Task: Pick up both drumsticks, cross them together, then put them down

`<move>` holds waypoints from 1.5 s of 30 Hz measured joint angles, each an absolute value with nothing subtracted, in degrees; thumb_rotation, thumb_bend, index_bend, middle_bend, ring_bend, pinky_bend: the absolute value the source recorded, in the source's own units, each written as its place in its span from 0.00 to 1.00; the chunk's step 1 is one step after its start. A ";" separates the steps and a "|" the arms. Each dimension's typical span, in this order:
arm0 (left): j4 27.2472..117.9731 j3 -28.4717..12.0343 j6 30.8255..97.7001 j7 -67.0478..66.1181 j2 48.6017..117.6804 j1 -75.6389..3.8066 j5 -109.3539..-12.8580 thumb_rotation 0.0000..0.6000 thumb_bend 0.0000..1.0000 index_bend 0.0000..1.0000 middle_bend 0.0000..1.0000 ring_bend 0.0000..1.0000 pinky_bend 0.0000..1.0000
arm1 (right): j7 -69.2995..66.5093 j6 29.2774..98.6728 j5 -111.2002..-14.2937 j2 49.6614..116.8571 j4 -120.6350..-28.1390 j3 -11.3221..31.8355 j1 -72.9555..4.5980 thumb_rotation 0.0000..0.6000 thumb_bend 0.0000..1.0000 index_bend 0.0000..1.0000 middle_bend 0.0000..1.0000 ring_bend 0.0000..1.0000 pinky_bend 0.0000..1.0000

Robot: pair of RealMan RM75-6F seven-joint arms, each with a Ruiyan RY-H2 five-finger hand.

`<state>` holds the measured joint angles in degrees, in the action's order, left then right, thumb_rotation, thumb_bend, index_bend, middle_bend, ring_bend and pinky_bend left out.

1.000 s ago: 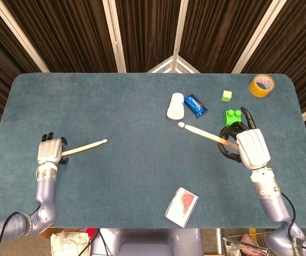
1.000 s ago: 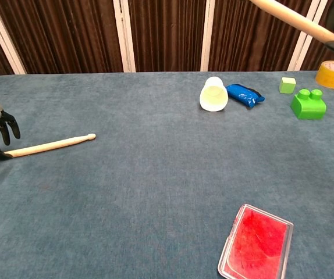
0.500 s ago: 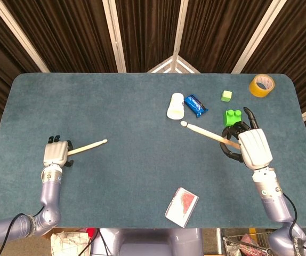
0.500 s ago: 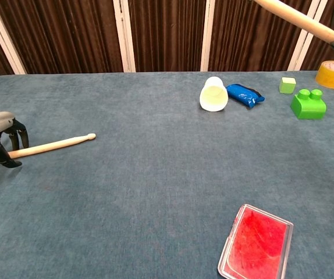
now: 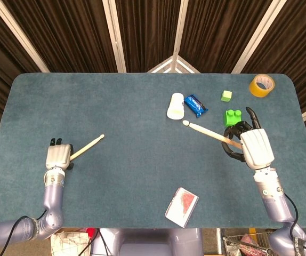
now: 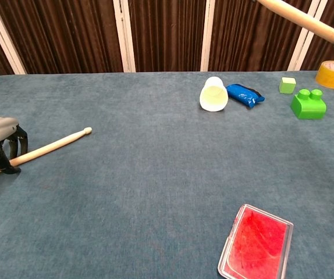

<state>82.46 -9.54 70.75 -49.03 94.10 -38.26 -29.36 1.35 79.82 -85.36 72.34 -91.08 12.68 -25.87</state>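
One wooden drumstick (image 5: 89,145) lies slanted at the table's left, its tip pointing up and right; it shows in the chest view too (image 6: 50,146). My left hand (image 5: 58,157) sits over its butt end, with dark fingers (image 6: 5,158) curled down on both sides of the shaft, gripping it low by the cloth. My right hand (image 5: 251,146) holds the other drumstick (image 5: 206,132) in the air at the right, tip pointing left toward the cup. In the chest view that raised stick (image 6: 301,18) crosses the top right corner, and only the hand's dark fingertips show at the right edge.
A white cup (image 5: 175,105) on its side and a blue packet (image 5: 195,105) lie at the middle back. A green brick (image 5: 233,116), a small green cube (image 5: 226,96) and a yellow tape roll (image 5: 262,85) are near my right hand. A red-filled clear case (image 5: 182,207) sits at the front.
My left hand moved right over the butt of its drumstick and its fingers came down around it. That stick swung to a steeper slant. The right hand and its stick barely shifted.
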 measured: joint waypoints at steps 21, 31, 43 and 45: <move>79.76 -8.35 74.62 -51.19 98.00 -37.45 -33.66 1.00 0.42 0.48 0.52 0.13 0.04 | 2.24 80.17 -85.29 71.83 -91.29 12.95 -25.59 1.00 0.45 0.71 0.63 0.42 0.01; 76.95 -7.43 76.04 -52.61 99.29 -36.75 -36.62 1.00 0.42 0.49 0.49 0.14 0.05 | 2.24 80.11 -85.19 71.59 -90.94 12.94 -25.46 1.00 0.45 0.71 0.63 0.42 0.01; 74.01 -7.13 77.33 -56.48 101.58 -36.02 -37.99 1.00 0.42 0.44 0.48 0.14 0.05 | 2.48 80.50 -85.33 71.26 -91.27 12.67 -24.96 1.00 0.45 0.71 0.63 0.43 0.01; 73.34 -7.13 77.85 -57.49 102.15 -35.94 -38.10 1.00 0.42 0.45 0.49 0.14 0.05 | 2.46 80.37 -85.27 71.19 -91.21 12.70 -24.99 1.00 0.45 0.71 0.63 0.43 0.01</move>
<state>73.34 -7.13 77.85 -57.49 102.15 -35.94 -38.10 2.46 80.37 -85.27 71.19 -91.21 12.70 -24.99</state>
